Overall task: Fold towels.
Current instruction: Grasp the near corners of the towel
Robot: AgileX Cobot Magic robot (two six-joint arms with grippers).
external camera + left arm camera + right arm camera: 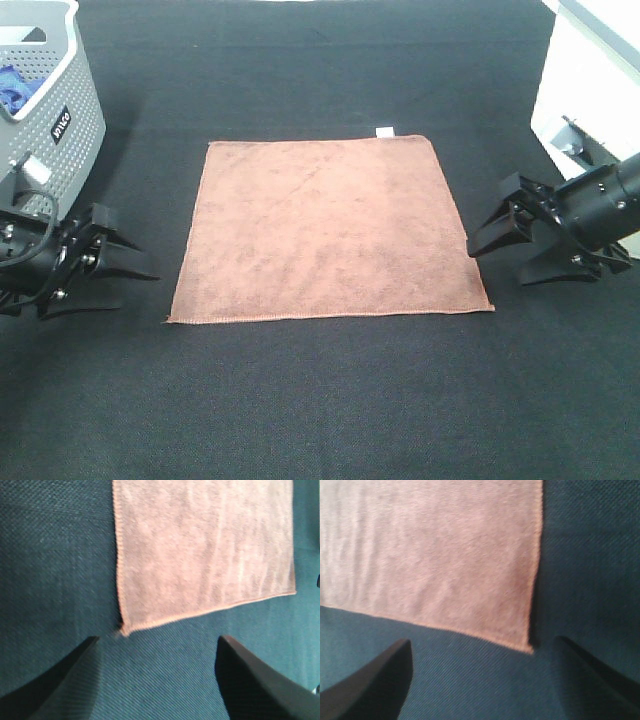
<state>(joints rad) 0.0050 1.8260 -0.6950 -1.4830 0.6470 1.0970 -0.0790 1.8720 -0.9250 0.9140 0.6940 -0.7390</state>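
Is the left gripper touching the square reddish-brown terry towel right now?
Apart. The exterior high view shows dark table surface between the left gripper and the reddish-brown towel.

Matt, fuzzy terry towel point(325, 230)

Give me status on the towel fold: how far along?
Done: nothing folded yet; the towel lies flat and fully spread. In hand: the left gripper and right gripper sit off its side edges, facing the near corners, jaws open, not touching it. Left: grasping and every fold.
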